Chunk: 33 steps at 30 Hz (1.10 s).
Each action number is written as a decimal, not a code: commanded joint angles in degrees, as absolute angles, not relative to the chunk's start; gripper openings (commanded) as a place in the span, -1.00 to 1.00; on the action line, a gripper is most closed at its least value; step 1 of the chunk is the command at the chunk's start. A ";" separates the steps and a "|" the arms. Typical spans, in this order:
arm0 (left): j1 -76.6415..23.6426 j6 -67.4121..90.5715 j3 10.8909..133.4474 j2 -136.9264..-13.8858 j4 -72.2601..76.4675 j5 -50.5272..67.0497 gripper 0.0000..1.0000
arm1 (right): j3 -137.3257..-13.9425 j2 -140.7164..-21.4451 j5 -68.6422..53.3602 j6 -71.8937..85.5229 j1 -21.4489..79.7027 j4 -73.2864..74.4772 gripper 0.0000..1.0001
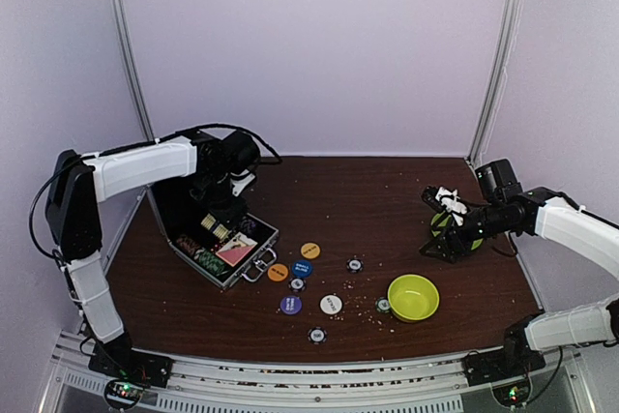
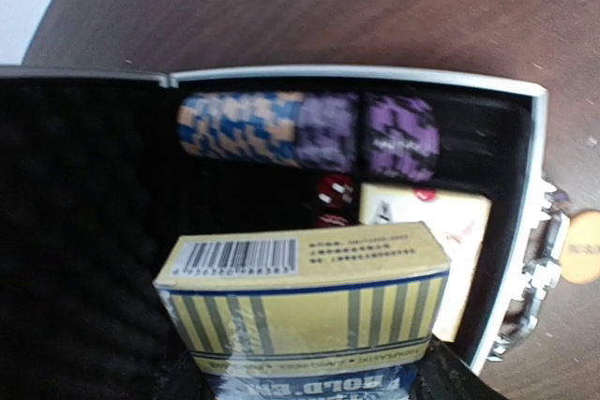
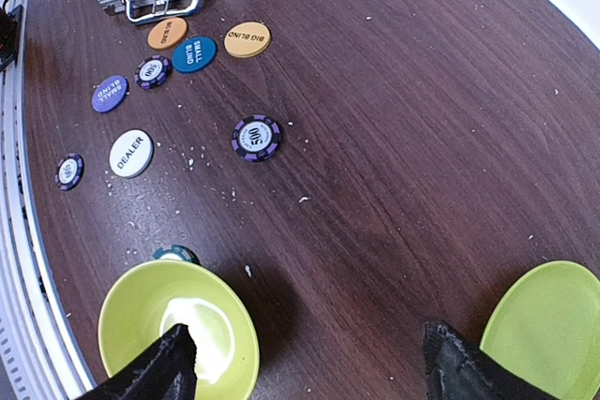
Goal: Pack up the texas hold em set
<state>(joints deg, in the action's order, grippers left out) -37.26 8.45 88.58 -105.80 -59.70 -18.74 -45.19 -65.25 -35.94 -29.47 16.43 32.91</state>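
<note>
The silver case (image 1: 224, 247) lies open at the left, black-lined, with a row of striped chips (image 2: 309, 133) and a white card deck (image 2: 441, 231) inside. My left gripper (image 1: 224, 215) hangs over it, shut on a yellow-and-blue card deck (image 2: 305, 311) held just above the lining; its fingertips (image 2: 173, 383) barely show. Loose on the table are orange (image 3: 247, 39), blue (image 3: 194, 53), purple (image 3: 110, 93) and white (image 3: 130, 153) buttons and a purple chip (image 3: 256, 137). My right gripper (image 3: 309, 362) is open over bare wood at the right, holding nothing.
A lime-green bowl (image 1: 413, 297) sits front right with a teal chip (image 3: 175, 254) against its rim. A lime-green plate (image 3: 553, 325) lies under the right arm. More chips (image 1: 317, 335) and white crumbs dot the table front. The case lid (image 1: 174, 210) stands up at the left.
</note>
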 commanded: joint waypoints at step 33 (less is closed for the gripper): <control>-27.60 -3.56 90.95 -115.27 -57.45 -20.60 0.37 | -46.67 -65.12 -34.10 -30.85 16.82 34.30 0.67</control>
